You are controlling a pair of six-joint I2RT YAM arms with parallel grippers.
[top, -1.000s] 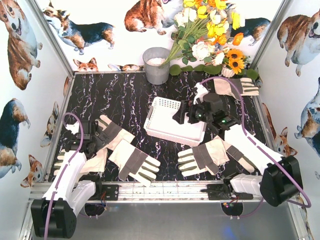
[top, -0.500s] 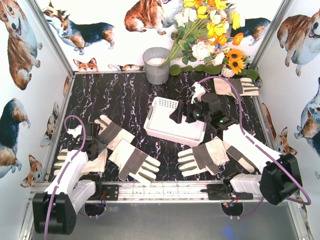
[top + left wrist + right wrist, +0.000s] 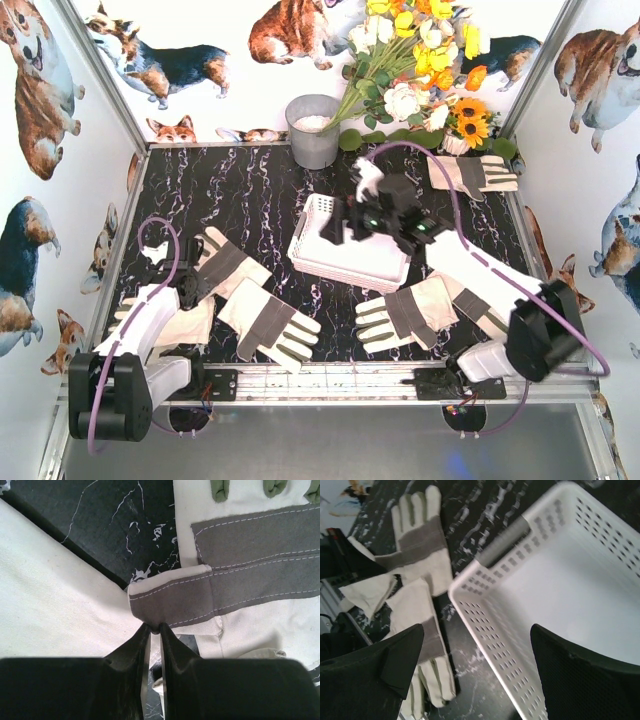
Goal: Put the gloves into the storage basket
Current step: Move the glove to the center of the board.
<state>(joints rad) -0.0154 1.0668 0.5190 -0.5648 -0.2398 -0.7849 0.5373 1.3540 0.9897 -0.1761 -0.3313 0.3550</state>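
Several cream gloves with grey patches lie on the black marbled table. My left gripper (image 3: 187, 283) is shut on the grey thumb patch (image 3: 170, 597) of the far-left glove (image 3: 228, 264). In the left wrist view its fingertips (image 3: 148, 630) pinch the edge of that patch, and the glove's palm (image 3: 255, 555) spreads to the right. A second glove (image 3: 270, 322) lies in front and a third (image 3: 410, 312) at the near right. My right gripper (image 3: 343, 222) hangs open over the left end of the white storage basket (image 3: 340, 262). In the right wrist view the gripper (image 3: 477, 652) holds nothing above the basket's slotted wall (image 3: 495, 620).
A grey metal bucket (image 3: 313, 130) and a bunch of artificial flowers (image 3: 420, 70) stand at the back. Another glove (image 3: 475, 175) lies at the back right and one (image 3: 482, 312) under the right arm. A beige cuff (image 3: 190, 325) lies by the left arm. Printed walls close three sides.
My left gripper has closed on the glove's grey thumb patch. The right arm has swung left, carrying its open gripper a little way from the basket's middle towards its left end.
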